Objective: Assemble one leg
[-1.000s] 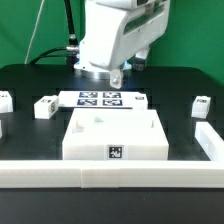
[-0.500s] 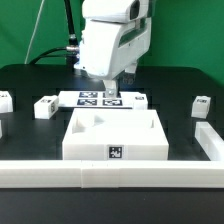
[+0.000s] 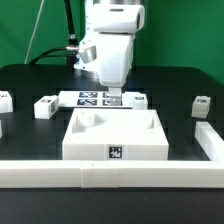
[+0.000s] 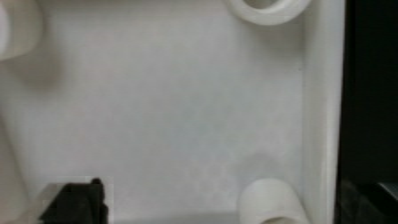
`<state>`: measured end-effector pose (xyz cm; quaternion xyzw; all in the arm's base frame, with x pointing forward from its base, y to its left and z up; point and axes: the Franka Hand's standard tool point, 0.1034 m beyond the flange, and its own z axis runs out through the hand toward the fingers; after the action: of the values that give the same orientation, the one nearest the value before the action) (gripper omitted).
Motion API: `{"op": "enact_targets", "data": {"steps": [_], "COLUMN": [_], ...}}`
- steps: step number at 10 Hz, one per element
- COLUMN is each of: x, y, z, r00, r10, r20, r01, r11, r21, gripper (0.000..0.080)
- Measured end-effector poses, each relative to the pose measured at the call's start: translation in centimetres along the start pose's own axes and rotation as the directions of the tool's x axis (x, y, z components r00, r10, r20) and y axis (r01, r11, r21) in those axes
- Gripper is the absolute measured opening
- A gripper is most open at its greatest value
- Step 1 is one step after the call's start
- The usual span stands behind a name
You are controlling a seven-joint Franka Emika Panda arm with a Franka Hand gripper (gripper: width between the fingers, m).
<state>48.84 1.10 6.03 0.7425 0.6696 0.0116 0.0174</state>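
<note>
The gripper (image 3: 113,93) hangs just behind the large white panel (image 3: 113,135), low over its far edge, with nothing between its fingers. In the wrist view the gripper (image 4: 221,205) is open above the panel's flat face (image 4: 178,110), with one dark finger (image 4: 75,200) showing. Round corner sockets (image 4: 267,8) show on the panel. Small white legs with tags lie on the black table: one leg (image 3: 45,107) at the exterior view's left, another (image 3: 5,99) at the far left, one (image 3: 201,104) at the right, one (image 3: 139,99) beside the marker board.
The marker board (image 3: 98,98) lies behind the panel, under the arm. A long white rail (image 3: 100,173) runs along the front, and a shorter white bar (image 3: 210,142) stands at the exterior view's right. A black cable (image 3: 70,30) hangs behind the arm.
The arm has shifted toward the exterior view's left and turned, and the gripper has come lower behind the panel. The parts on the table have not moved.
</note>
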Motion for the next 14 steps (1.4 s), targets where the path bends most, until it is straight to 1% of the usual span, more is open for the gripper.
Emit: {"op": "enact_targets", "data": {"steps": [1,3,5,6,7,8,11,13,14], "x": [0.2,0.0,0.0,-0.2,-0.2,0.0,0.1,0.2,0.2], "y": [-0.5,-0.4,-0.5,-1.3,-2.4,-3.2,-3.7,-3.7,-3.7], "z": [0.3,0.3,0.5,1.6,2.8,3.7,5.0,5.2,5.3], "r00": [0.999,1.0,1.0,1.0,1.0,1.0,1.0,1.0,1.0], "r10": [-0.033,-0.025,-0.025,-0.021,0.0,0.013,0.014,0.014,0.015], "r20": [0.003,0.004,0.004,-0.003,-0.007,-0.011,-0.015,-0.016,-0.016], "r01": [0.033,0.025,0.025,0.021,0.0,-0.013,-0.013,-0.014,-0.014], "r11": [0.999,1.0,1.0,1.0,1.0,1.0,0.999,0.999,0.999], "r21": [-0.011,-0.009,-0.005,-0.004,0.013,0.022,0.039,0.041,0.042], "gripper": [0.0649,0.0649,0.0649,0.0649,0.0649,0.0649,0.0649,0.0649,0.0543]}}
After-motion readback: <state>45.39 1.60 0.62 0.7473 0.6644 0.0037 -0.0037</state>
